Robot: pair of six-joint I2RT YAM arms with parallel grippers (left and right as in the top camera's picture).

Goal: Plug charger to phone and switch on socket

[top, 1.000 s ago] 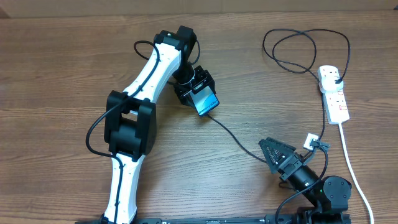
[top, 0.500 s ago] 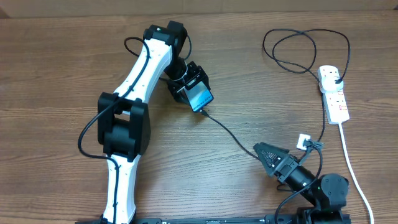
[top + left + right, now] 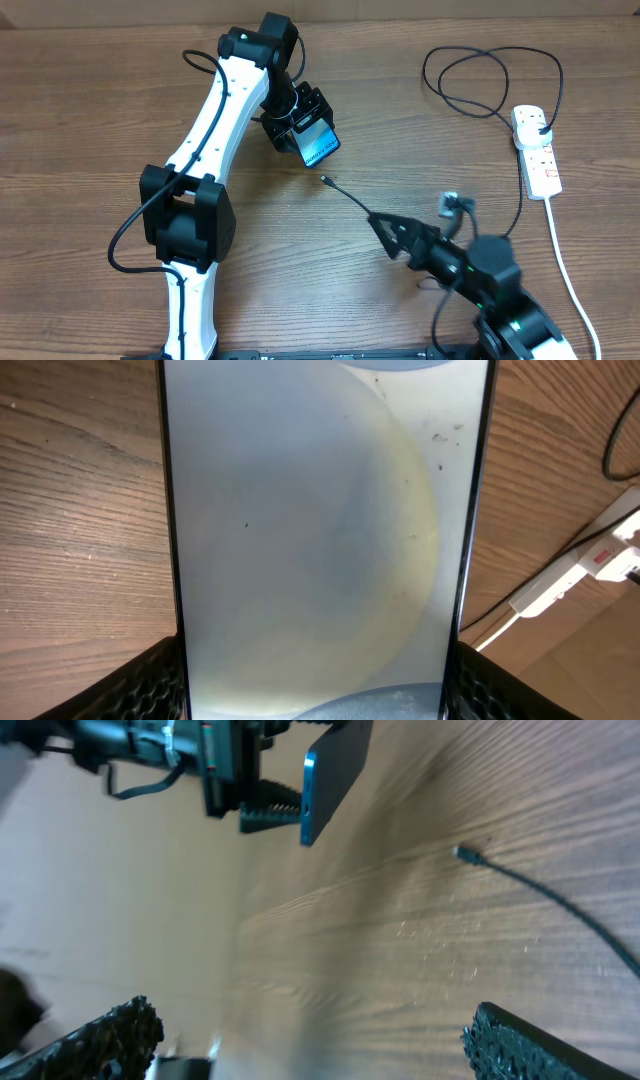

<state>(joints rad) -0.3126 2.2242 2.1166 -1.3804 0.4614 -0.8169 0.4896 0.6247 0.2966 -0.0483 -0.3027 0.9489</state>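
In left claw [image 3: 308, 138]: phone [image 3: 322, 149] | charger [image 3: 345, 194] partly hidden by right claw [image 3: 386, 236]

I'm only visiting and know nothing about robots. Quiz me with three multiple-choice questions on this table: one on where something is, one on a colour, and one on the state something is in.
1. The left gripper holds the phone. Where is the small tip of the charger?
A. plugged into the phone
B. lying on the table, apart from the phone
C. hanging off the table edge

2. What colour is the socket?
A. white
B. black
C. green

3. How is the right gripper?
A. shut on the charger
B. shut on the phone
C. open, holding nothing

Answers:
1 B, the tip rests on bare wood below the phone.
2 A, its body is plainly white.
3 C, its fingers stand wide apart with nothing between them.
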